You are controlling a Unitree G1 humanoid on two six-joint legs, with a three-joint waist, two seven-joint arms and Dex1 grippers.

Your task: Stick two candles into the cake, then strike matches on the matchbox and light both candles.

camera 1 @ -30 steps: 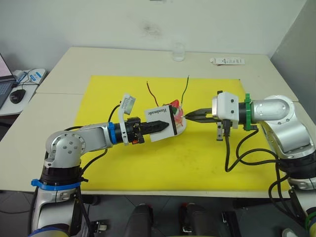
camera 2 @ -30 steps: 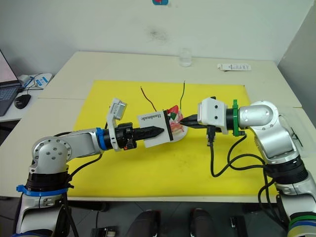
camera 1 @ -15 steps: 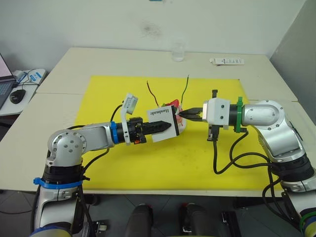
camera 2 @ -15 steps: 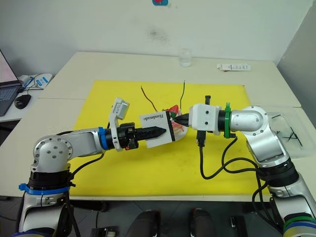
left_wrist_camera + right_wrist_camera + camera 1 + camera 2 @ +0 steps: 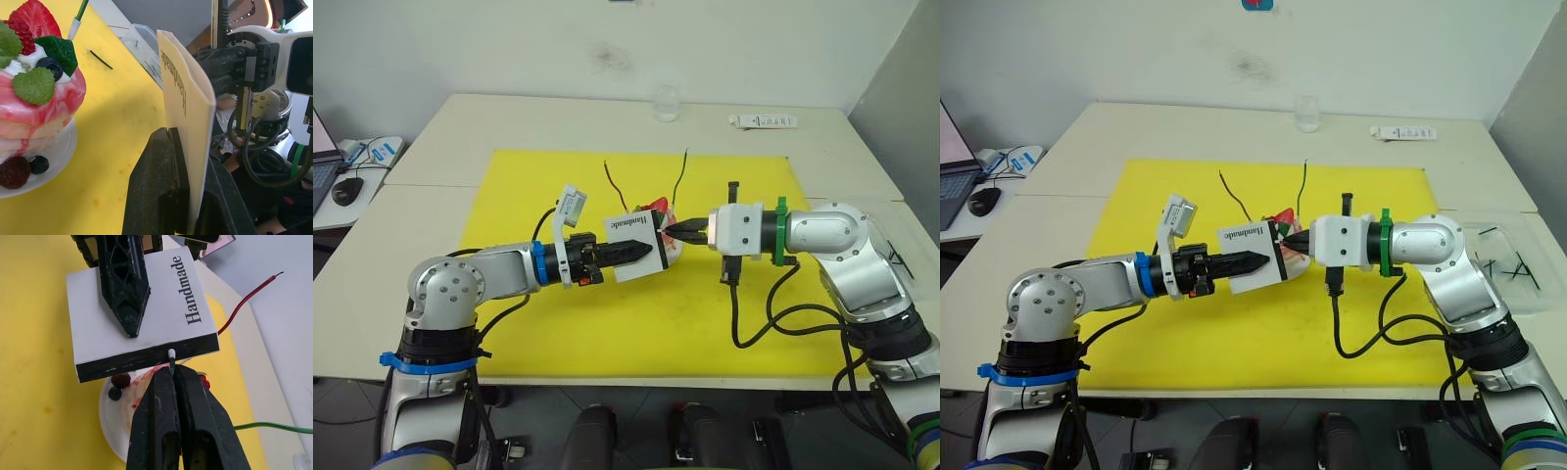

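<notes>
Your right claw (image 5: 172, 374) has slid in mid-frame, pinching a match (image 5: 171, 358) against the black strip of the matchbox (image 5: 142, 328) your left claw (image 5: 636, 251) clamps.

My matchbox (image 5: 634, 246) hides most of the cake (image 5: 671, 245) behind it. My right gripper (image 5: 172, 369) swallows the match (image 5: 171, 358) except its white tip. Small dark sticks in the clear tray (image 5: 1513, 266) are too small to identify.
</notes>
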